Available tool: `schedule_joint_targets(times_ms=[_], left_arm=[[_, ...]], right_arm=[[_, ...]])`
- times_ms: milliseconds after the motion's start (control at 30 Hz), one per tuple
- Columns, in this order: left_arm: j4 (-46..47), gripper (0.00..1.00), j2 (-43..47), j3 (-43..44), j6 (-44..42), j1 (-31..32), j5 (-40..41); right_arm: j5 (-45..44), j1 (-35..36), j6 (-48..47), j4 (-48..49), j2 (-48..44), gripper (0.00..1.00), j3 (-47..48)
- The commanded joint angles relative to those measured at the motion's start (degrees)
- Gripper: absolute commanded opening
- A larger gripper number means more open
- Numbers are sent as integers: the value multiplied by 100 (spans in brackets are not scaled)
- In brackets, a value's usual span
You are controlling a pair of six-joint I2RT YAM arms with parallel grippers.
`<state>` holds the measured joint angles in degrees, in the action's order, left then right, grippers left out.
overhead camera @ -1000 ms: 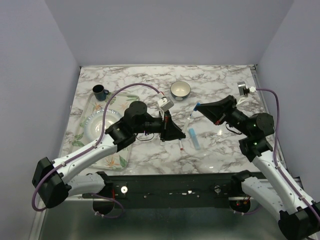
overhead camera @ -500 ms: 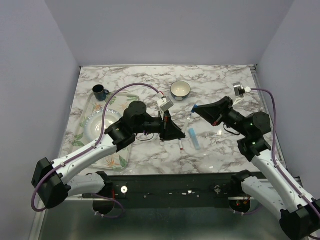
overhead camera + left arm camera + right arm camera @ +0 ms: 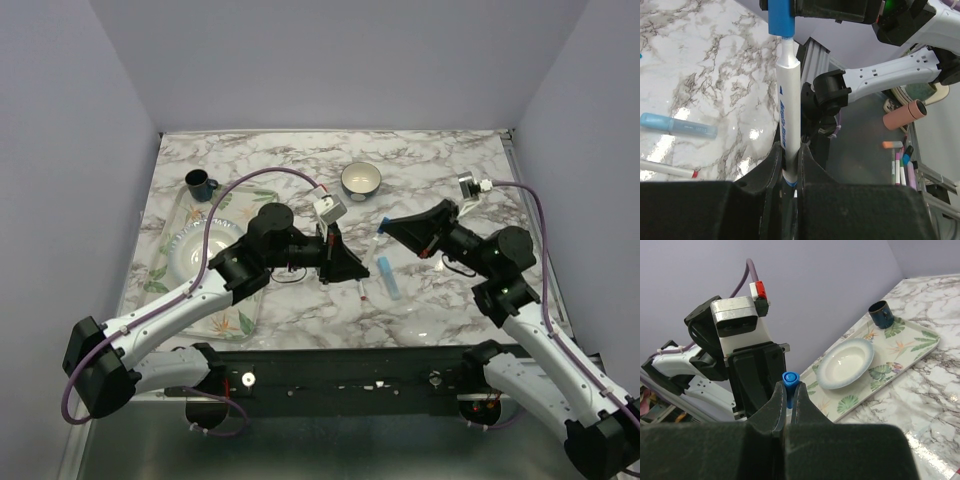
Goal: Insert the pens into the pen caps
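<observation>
Left wrist view: the left gripper (image 3: 789, 156) is clamped on a white pen (image 3: 788, 95) that stands crosswise to its fingers, tip at the mouth of a blue cap (image 3: 779, 17). The right gripper (image 3: 788, 392) pinches that cap tight. A pale blue marker (image 3: 677, 126) lies beside the left gripper.

Robot lab test cell: white-grey marble-look tabletop (image 3: 440, 160) boxed by plain lilac walls (image 3: 330, 60) left, far & right; black metal mounting rail (image 3: 340, 368) at near edge.
</observation>
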<state>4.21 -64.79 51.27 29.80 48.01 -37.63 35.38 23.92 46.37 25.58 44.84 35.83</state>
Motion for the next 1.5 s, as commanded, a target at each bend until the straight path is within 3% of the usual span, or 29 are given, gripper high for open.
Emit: schedule_joint_targets(times_ms=[0,333,467,700,867,1200,1367,1467], left_arm=[[-51,0,160,-20,-168,-2,238],[-78,0,63,24,-159,-2,309],[212,0,11,6,34,-20,168],[958,0,107,-47,333,-37,273],[889,0,-7,244,184,-37,536],[1214,0,-182,322,-44,-37,1055],[1223,0,-261,393,-203,-28,1713],[1363,0,-323,419,-212,-28,1767]], right_arm=[[-136,209,-382,-510,-98,1,-164],[-365,403,-717,-800,-432,1,-515],[-242,429,-577,-143,-520,1,-937],[-66,464,-392,201,-485,1,-1236],[57,473,-287,122,-660,1,-1333],[49,482,495,-343,-1012,1,-1465],[-425,491,57,-1396,-1179,1,-1290],[-409,499,-92,-1442,-1232,1,-1324]])
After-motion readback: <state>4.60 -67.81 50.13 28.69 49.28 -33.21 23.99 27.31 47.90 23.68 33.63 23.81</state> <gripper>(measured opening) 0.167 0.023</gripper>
